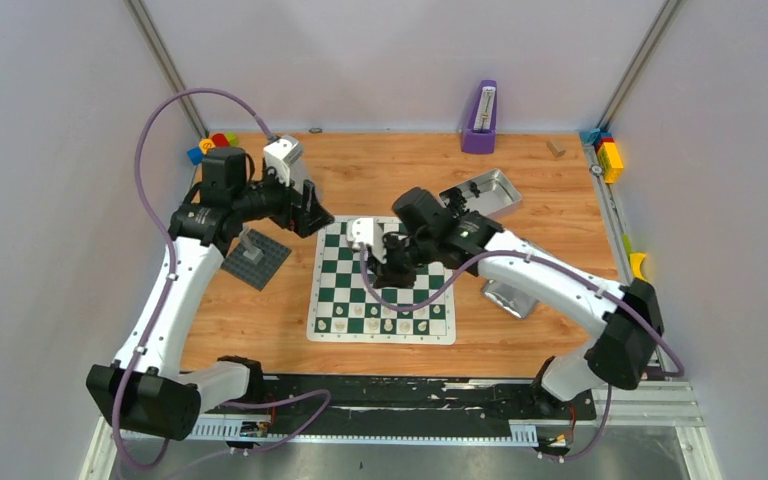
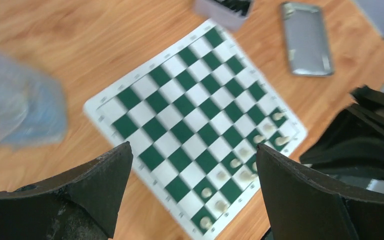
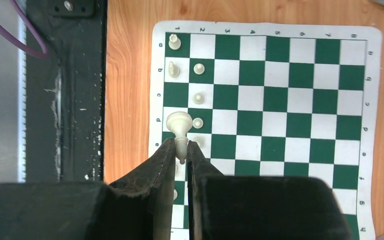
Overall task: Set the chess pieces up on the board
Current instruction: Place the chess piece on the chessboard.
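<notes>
Your right hand (image 3: 181, 150) is clamped on a small cream-white plastic chess piece (image 3: 179, 131). Its fingers pinch the narrow part and the wider round end sticks out past the fingertips. It holds the piece over the thin green-and-white checked board (image 3: 290, 100), above the squares on the side toward the table's near edge. The piece hangs well clear of the mat.

The other cream-white chess pieces (image 3: 198, 98) stand upright, one to a square, in the two rows of the board closest to the near edge. Several squares in those rows are bare.

Your left hand (image 2: 192, 150) has its fingers spread wide apart with nothing between them. It hangs above the board's corner that points to the table's far left corner.

The board lies flat in the middle of the wooden table (image 1: 550, 200). A dark grey square plate with a grey post (image 1: 257, 258) sits just beside it toward the left edge, and a shallow metal tray (image 1: 485, 193) lies toward the far right corner.
</notes>
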{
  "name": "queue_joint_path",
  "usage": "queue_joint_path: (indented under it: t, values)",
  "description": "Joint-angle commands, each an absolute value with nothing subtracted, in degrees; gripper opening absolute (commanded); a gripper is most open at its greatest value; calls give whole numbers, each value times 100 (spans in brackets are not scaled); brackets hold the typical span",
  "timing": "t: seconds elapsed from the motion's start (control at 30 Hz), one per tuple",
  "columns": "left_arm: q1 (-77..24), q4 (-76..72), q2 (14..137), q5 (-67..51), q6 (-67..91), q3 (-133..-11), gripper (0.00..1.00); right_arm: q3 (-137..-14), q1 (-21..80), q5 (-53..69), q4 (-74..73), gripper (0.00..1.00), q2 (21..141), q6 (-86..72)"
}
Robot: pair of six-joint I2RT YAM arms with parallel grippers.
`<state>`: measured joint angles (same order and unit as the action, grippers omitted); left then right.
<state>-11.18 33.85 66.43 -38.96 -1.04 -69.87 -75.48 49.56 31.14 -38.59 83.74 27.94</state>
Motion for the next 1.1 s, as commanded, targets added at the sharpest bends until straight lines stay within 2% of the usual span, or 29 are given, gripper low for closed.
queue_joint_path:
  t: [0.0,0.2,0.47,1.07]
  values:
    - [-510,4881,6606,-2723,-845,-7270,100,-8273,5517,2001,-4473,0,9133,3579]
    - [295,5090,6579,-2379,-954,-7246,100,-9405,6114,1380,-5517,1,10487,3920]
    - [474,5098,6584,-2449,-1099,-7176,100,-10155,6545,865,-6204,3,11556,4305]
    - [483,5098,6631,-2545,-1221,-7185,100,-10479,6885,520,-6363,4,12209,4387]
